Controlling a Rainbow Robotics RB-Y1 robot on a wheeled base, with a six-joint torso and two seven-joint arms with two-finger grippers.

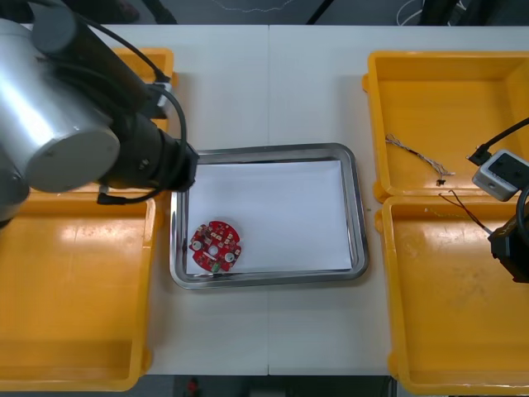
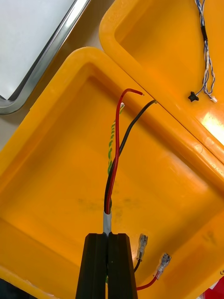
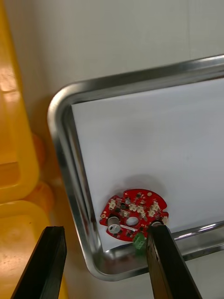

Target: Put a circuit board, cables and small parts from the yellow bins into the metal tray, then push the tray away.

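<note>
My R gripper (image 2: 107, 236) is pinched shut on the red & black cable (image 2: 116, 154), over the yellow bin (image 2: 46, 140) right of the metal tray (image 2: 51, 56). Cable sticks straight out ahead; tray lies to its left. My L gripper (image 3: 106, 230), wide open, hangs over tray's left rim, near its far-left corner.

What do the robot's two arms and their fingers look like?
The left arm has a rounded silver-grey joint, then a black cylindrical section with a black cable looping beside it. The right arm is black, with a small light grey box and a black lead beside it. The left fingers and right fingers are plain black, flat bars, without markings.
</note>
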